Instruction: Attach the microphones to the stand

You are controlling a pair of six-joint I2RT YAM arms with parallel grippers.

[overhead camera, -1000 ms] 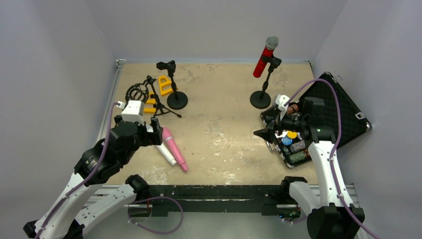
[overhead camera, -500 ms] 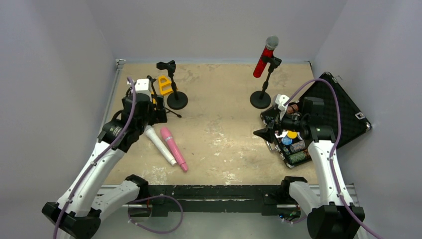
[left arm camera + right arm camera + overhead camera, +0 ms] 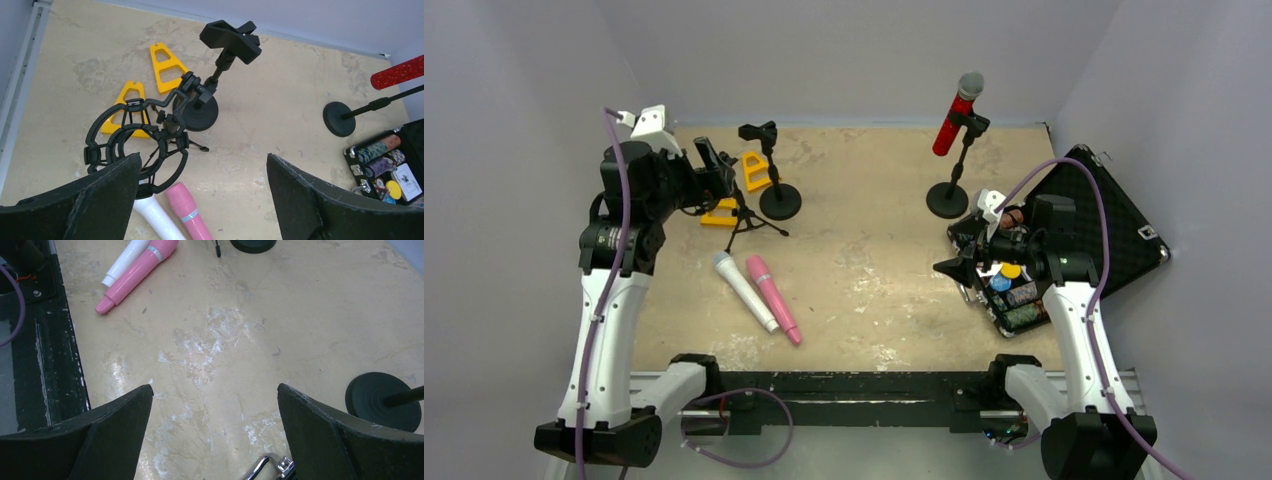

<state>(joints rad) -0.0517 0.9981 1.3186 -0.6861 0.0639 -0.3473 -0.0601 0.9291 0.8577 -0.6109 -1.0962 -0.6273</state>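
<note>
On a scuffed beige desk, two robot arms hover with both end effectors spread wide and empty.
The left end effector hangs above a black ring-shaped shock mount on a tripod, near two yellow triangular pieces and an empty black clip stand. A white stick microphone and a pink stick microphone lie side by side on the desk nearer the arms. A glittery red microphone with a silver mesh head sits tilted in the clip of a second black round-base stand, far right. The right end effector hangs beside an open black case.
</note>
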